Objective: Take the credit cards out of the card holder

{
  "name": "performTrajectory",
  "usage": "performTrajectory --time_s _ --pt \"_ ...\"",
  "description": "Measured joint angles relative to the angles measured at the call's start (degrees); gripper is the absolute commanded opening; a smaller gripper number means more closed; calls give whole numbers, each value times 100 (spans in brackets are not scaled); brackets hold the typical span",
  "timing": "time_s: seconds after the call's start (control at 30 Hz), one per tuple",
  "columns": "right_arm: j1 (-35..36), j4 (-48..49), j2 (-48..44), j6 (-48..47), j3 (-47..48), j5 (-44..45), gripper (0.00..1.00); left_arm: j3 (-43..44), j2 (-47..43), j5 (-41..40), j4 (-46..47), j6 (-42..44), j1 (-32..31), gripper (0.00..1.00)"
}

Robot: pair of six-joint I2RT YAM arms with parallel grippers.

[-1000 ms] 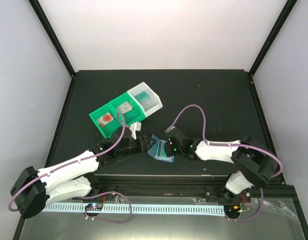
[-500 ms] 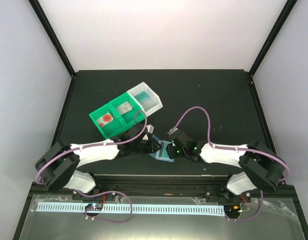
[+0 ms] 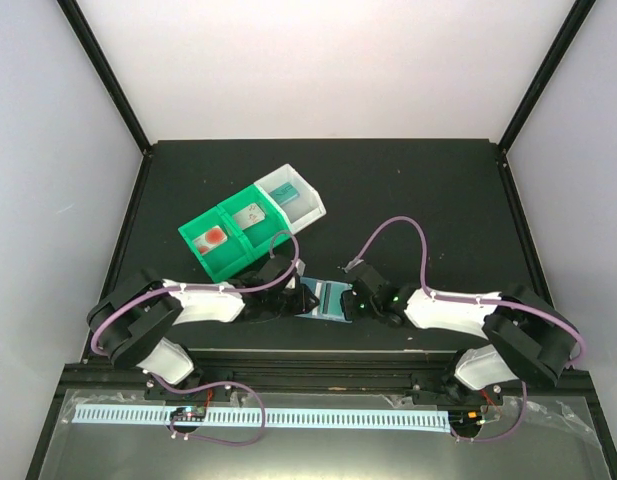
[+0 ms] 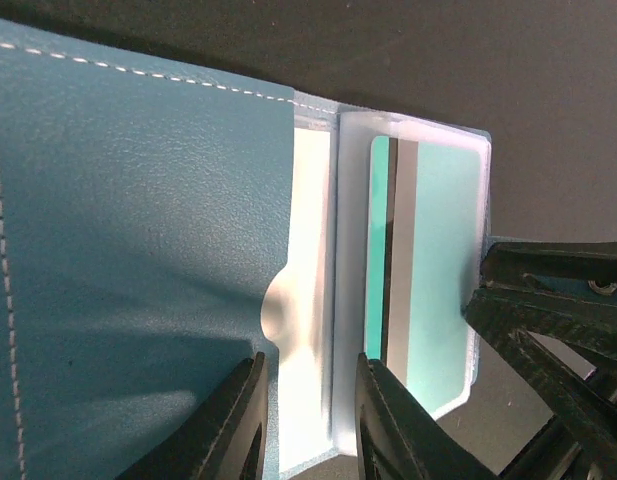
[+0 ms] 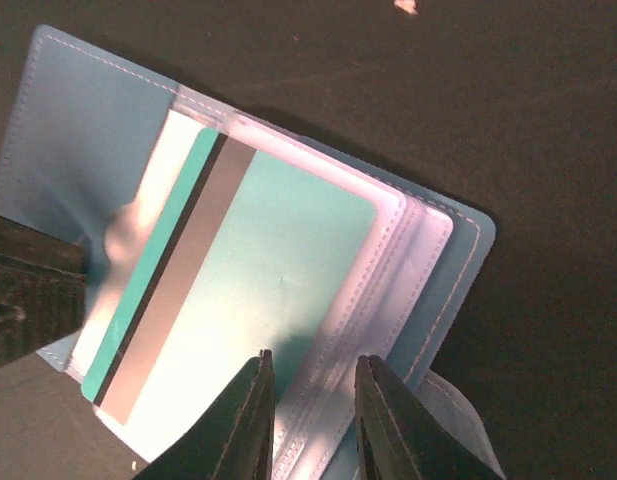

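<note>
Top external view: the card holder (image 3: 326, 299) lies open on the dark tabletop (image 3: 428, 200) near its front edge, between the two arms. The left gripper (image 3: 296, 295) is at its left side and the right gripper (image 3: 352, 300) at its right side, both low over it. Behind and to the left stand a green tray (image 3: 228, 238) and a white tray (image 3: 294, 196), side by side and apart from the holder.

In the left wrist view the slate-blue cover (image 4: 138, 250) of the holder fills the left half, white stitching along its edge. Beside it a translucent sleeve (image 4: 346, 250) holds the teal card (image 4: 433, 270), which has a grey stripe down its length and sits fully inside. A pale white strip (image 4: 308, 300) shows between cover and sleeve; whether it is a card I cannot tell. The left gripper's fingers (image 4: 246, 425) stand slightly parted over the cover's inner edge, nothing clamped between them. The right gripper's dark body (image 4: 548, 320) meets the sleeve's outer edge.

In the right wrist view the right gripper's fingers (image 5: 250, 420) are likewise narrowly parted, over the stacked sleeve edges beside the teal card (image 5: 268, 290). Whether either pair presses on the holder I cannot tell.
</note>
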Motion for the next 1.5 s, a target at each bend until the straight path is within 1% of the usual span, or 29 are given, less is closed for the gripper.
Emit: performTrajectory --time_s 0.13,0.27,0.4,0.53,0.63,0.93,1.13,1.5 --pt "-17 109 85 31 -50 -9 17 -116 -24 15 208 -24 0 30" --pt "-17 297 188 35 -50 -17 13 -378 -144 83 570 -101 0 33" --pt "-17 365 210 33 -50 -9 13 -533 -166 181 868 -192 4 33" --pt "-39 380 219 35 -50 -9 12 -579 17 363 1281 -341 2 32" --pt "-39 455 247 46 -59 -11 12 -645 133 428 1604 -446 0 29" --pt "-39 634 260 103 -125 -28 11 -684 317 426 2037 -599 0 17" --pt "-44 636 260 125 -127 -31 11 -706 352 396 2100 -632 0 2" --pt "-46 640 271 144 -131 15 13 -863 256 393 2365 -658 17 2"
